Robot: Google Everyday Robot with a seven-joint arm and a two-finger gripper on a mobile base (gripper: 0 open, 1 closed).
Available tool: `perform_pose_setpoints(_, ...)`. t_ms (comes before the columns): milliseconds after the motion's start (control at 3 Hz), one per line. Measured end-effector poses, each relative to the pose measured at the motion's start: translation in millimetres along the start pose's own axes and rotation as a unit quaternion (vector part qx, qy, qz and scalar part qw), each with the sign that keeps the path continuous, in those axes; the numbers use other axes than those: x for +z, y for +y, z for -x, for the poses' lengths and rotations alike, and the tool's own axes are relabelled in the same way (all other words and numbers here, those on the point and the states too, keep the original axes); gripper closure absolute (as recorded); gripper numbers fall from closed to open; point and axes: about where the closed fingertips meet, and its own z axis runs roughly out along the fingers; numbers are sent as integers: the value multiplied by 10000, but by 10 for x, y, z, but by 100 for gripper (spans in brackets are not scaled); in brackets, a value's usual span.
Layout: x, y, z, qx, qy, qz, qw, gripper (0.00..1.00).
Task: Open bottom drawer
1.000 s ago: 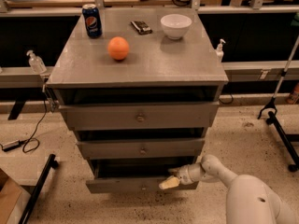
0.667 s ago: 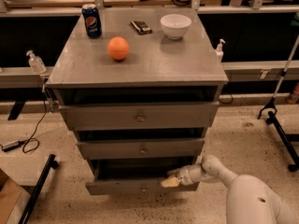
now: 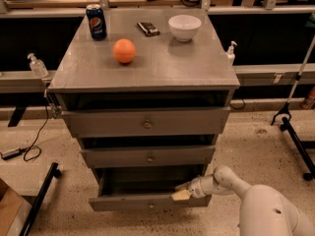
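The grey cabinet has three drawers. The bottom drawer, with the shortest front, is pulled partly out, and its dark inside shows above the front panel. The middle drawer and top drawer each show a round knob. My white arm comes in from the lower right. My gripper rests at the top right edge of the bottom drawer's front, with its pale fingertips on the rim.
On the cabinet top stand a Pepsi can, an orange, a white bowl and a small dark object. A black stand leg lies on the left floor, another stand on the right.
The bottom drawer has come further out, and my gripper has moved with it.
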Motion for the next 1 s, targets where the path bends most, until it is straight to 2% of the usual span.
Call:
perform_pose_setpoints(333, 23, 2, -8, 11, 29, 20, 10000, 0)
perform_pose_setpoints(667, 37, 3, -13, 19, 48, 32, 10000, 0)
perform_pose_setpoints(1000, 80, 178, -304, 280, 413, 126, 9987, 0)
